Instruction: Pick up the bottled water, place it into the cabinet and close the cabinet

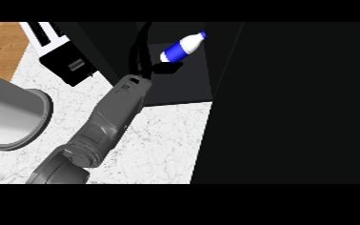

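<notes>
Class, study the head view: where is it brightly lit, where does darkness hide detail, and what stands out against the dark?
Head view: the counter is evenly bright; the cabinet is near-black, so its inside shows little detail; the bottle stands out white and blue against it; the black left hand blends into the dark.

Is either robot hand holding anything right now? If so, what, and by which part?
It doesn't look so: the left robot hand, inside the dark cabinet, is open beside the white plastic water bottle with the blue label and cap, by its bottom end. Contact is hard to see. No right robot hand shows.
</notes>
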Controlling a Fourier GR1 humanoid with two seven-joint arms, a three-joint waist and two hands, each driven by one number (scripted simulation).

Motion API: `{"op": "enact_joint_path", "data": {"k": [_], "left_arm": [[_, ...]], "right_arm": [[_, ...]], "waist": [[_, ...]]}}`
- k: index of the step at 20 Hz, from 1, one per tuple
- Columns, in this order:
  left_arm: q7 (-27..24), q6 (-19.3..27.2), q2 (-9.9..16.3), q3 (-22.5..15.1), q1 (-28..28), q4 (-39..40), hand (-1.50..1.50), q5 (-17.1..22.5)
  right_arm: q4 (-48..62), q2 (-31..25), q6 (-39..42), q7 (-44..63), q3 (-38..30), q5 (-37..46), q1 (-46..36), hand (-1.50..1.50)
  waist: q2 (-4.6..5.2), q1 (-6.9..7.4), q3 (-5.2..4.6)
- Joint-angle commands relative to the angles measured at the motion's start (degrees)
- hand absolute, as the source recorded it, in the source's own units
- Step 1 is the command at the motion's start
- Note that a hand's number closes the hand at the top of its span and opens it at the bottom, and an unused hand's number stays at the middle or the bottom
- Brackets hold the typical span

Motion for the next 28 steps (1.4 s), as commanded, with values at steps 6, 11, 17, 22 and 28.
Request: {"op": "enact_joint_path", "data": {"k": [6, 11, 17, 22, 28], "left_arm": [[-3.5, -3.0, -0.5, 1.4, 1.2, -2.2, -1.5, 1.0], [-11.4, -14.0, -0.5, 4.1, 3.5, -8.6, 1.5, 4.7], [-16.4, -25.7, -0.5, 6.5, 5.4, -11.3, 1.5, 7.9], [-15.9, -34.2, -0.5, 5.5, 6.5, -13.0, 1.5, 11.7], [-11.8, -43.0, -0.5, -0.7, 11.7, -19.5, 1.5, 16.7]], "right_arm": [[-3.0, -1.0, 0.7, -0.5, 2.1, 0.7, 1.2, -1.5], [-3.2, -1.6, 0.6, 0.6, 0.5, -0.3, 0.6, -1.5], [-5.3, -2.8, -0.4, 0.3, 1.7, 1.8, 3.3, -1.5], [-5.6, -2.1, -1.1, 1.6, 1.4, 1.9, 2.5, -1.5], [-5.6, -3.5, -3.0, 0.3, 1.4, 3.9, 4.3, -1.5]], "waist": [[0.09, -0.68, -0.01], [-0.31, -0.03, -0.06], [-1.14, 1.84, 0.04], [-1.31, 2.26, 0.05], [-2.26, 3.33, 0.08]]}}
